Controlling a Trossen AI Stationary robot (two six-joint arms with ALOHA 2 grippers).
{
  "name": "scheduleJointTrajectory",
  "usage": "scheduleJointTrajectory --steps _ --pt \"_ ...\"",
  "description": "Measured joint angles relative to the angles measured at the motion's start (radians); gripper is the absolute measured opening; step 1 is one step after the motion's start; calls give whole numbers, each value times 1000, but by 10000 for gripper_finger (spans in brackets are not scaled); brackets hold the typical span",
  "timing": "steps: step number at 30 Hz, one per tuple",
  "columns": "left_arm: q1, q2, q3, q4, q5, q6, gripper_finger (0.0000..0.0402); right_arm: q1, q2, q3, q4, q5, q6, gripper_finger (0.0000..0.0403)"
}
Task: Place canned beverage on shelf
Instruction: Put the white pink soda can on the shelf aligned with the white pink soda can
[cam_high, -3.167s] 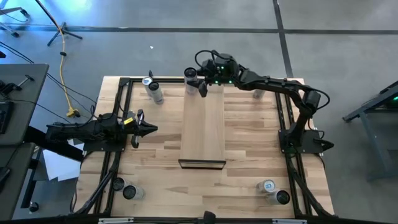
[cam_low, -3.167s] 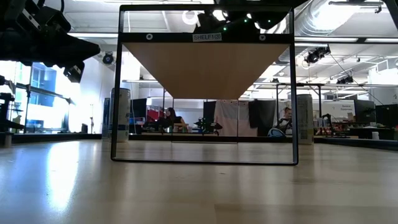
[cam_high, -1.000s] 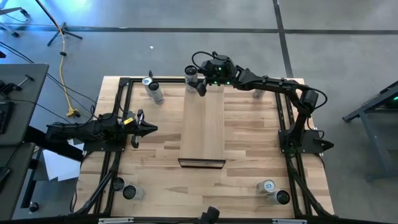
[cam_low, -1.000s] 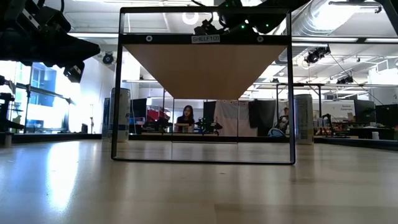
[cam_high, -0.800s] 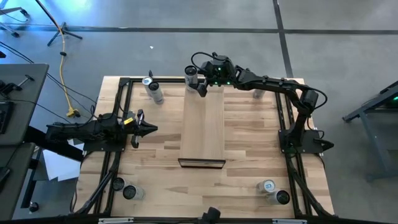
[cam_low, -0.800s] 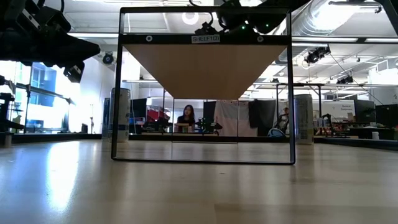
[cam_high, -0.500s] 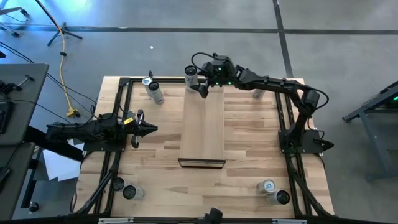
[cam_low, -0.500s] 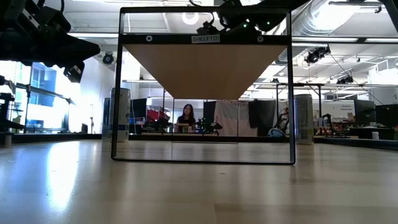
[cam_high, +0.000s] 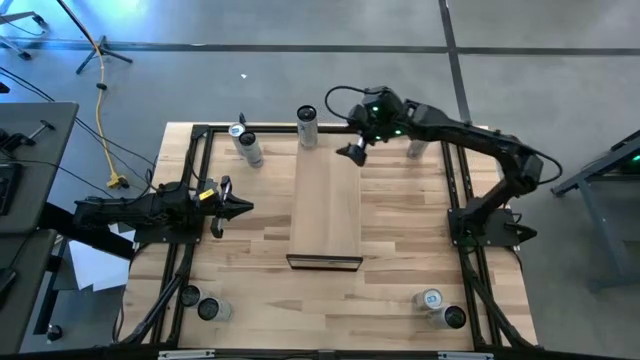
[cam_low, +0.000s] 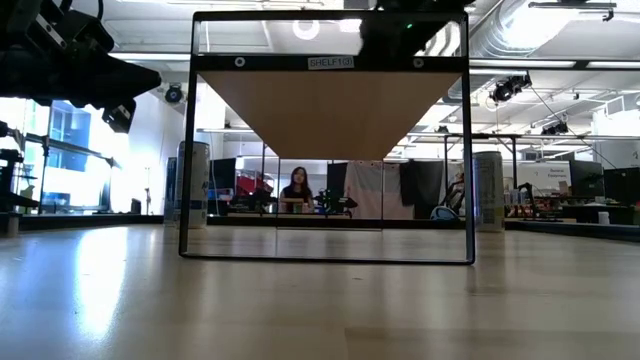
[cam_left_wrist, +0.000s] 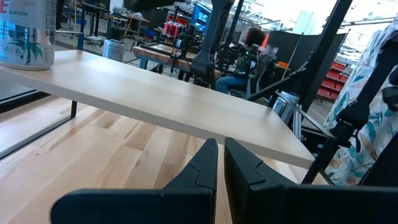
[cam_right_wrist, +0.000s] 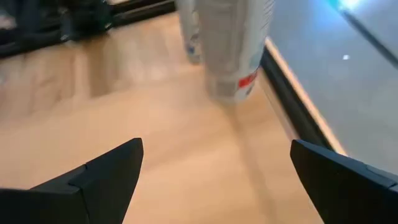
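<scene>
- Right gripper (cam_high: 352, 152): spread wide and empty, over the shelf's (cam_high: 327, 210) far end, about 12 o'clock on the table (cam_high: 400, 230) in the high view.
- In its wrist view, nothing but bare shelf between the fingers (cam_right_wrist: 112, 171); can (cam_right_wrist: 233, 50) upright just ahead of them, apart from both.
- Can (cam_high: 307, 127): seen standing on the shelf's far corner, at 9 o'clock from the right gripper, close to the long edge and the far end.
- Same can (cam_left_wrist: 25, 34) seen in the left wrist view, base flat on the board, no tilt.
- Judged placed already; task likely at or near its end.
- Left gripper (cam_high: 222, 207): pinched shut on nothing, parked at 9 o'clock of the table, well apart from the shelf.
- Handling, as a judgement: tall, slim, thin-walled metal, so stiff under a light squeeze but easily dented by a hard one.
- Smooth printed wall probably slippery; weight not tellable, full or empty unknown.
- Narrow base and height likely made it tippy, more so near the shelf edge.
- Best hold, if regrasped: across the straight wall at mid-height, fingers level, not at the tapered top or rim.
- Other cans (cam_high: 245, 143) left on the table around 11 o'clock and along the near edge.
</scene>
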Motion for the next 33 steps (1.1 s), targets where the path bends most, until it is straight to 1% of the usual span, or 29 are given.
scheduleJointTrajectory --steps 2,4,8,13,16,19,23,28,30,33 --pt "0 0 0 0 0 0 3 4 -43 -7 -43 -47 -23 394" --pt "0 0 0 0 0 0 3 10 -101 -44 -50 -94 -38 394" --pt "0 0 0 0 0 0 3 26 -248 -186 24 -133 -24 394" --pt "0 0 0 0 0 0 3 42 -437 -399 219 -132 111 394" --pt "0 0 0 0 0 0 3 52 -521 -485 337 -132 219 394" --pt "0 0 0 0 0 0 3 67 -582 -535 431 -130 327 394" --pt "0 0 0 0 0 0 3 93 -623 -554 481 -130 450 394" --pt "0 0 0 0 0 0 3 134 -627 -555 550 -130 586 394" --pt "0 0 0 0 0 0 3 150 -625 -555 588 -130 617 394" --pt "0 0 0 0 0 0 3 175 -625 -555 638 -130 622 394"
